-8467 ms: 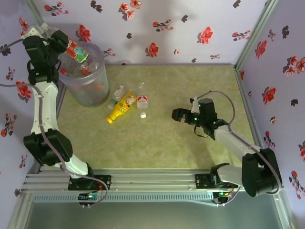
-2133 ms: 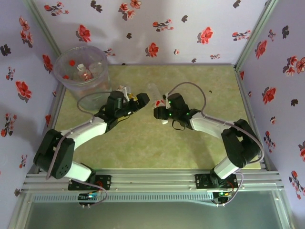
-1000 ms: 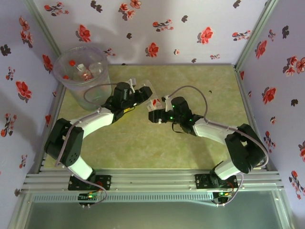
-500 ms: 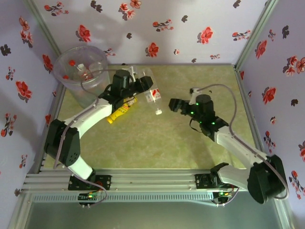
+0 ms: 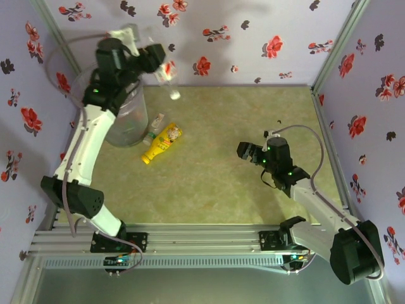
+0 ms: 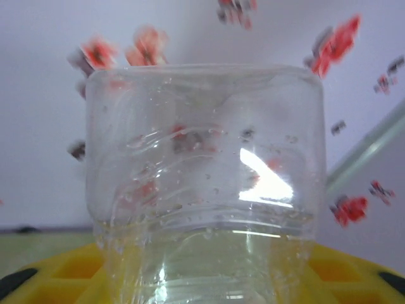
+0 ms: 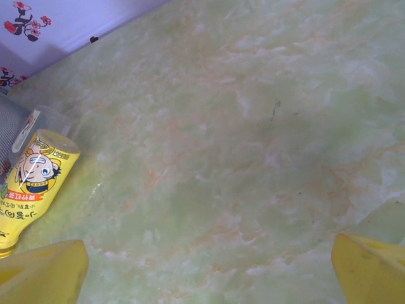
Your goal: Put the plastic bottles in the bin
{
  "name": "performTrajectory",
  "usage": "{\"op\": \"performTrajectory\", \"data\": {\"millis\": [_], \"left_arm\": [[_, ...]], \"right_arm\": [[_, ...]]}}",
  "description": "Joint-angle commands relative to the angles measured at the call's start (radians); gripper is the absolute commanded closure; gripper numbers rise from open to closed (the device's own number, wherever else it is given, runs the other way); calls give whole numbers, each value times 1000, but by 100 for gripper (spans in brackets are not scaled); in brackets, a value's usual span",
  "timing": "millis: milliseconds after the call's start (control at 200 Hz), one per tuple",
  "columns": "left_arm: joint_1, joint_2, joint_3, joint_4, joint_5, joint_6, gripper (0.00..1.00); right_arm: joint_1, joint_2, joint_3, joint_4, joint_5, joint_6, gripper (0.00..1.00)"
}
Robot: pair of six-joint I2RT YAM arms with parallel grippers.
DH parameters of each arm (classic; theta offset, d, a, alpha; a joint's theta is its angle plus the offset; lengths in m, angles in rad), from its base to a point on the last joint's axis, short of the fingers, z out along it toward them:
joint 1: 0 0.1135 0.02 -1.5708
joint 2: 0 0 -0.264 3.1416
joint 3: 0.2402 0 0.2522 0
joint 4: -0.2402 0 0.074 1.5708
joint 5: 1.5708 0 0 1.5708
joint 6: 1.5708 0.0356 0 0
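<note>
My left gripper [image 5: 157, 63] is raised high near the back wall and is shut on a clear plastic bottle [image 5: 169, 81], whose white cap points down toward the table. The bottle's clear body [image 6: 205, 177] sits between the yellow fingers [image 6: 57, 278] in the left wrist view. The bin [image 5: 130, 120] stands below and to the left of the held bottle, partly hidden by the left arm. A yellow bottle [image 5: 161, 142] [image 7: 35, 177] and a small clear bottle [image 5: 154, 125] lie on the table beside the bin. My right gripper [image 5: 243, 151] [image 7: 205, 278] hovers open over bare table.
The green marbled table [image 5: 215, 183] is walled by flowered panels on the left, back and right. The aluminium rail [image 5: 202, 237] with both arm bases runs along the near edge.
The left arm has swung up and to the left, carrying the clear bottle from over the table toward the bin. The right gripper has drawn back slightly toward the near right.
</note>
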Motion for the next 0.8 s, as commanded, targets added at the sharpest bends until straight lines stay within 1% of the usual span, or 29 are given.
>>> {"op": "performTrajectory", "data": {"millis": [0,160,250,310,420,545,645,795], "left_arm": [[83,-38,69,-87,-85,89,69],[193,-78,57,-62,-242,146,83],[258,-106,13,-11,-305,143,92],[288,-118,-20,30,-347,154,96],[329,-108,-57,67,-421,189,97],[364,-62,-69,53,-426,210,97],[364,-24,-78,43,-424,237,97],[368,22,-95,20,-424,238,97]], "right_arm": [[-8,19,0,5,13,-22,1],[-9,47,19,7,-18,-42,1],[-10,46,26,-1,-20,-59,1],[-10,45,30,-10,-22,-69,1],[-9,43,31,-14,-30,-76,1],[-10,38,27,-19,-38,-81,1],[-10,29,22,-28,-37,-87,1],[-10,8,23,-58,-28,-106,1]]}}
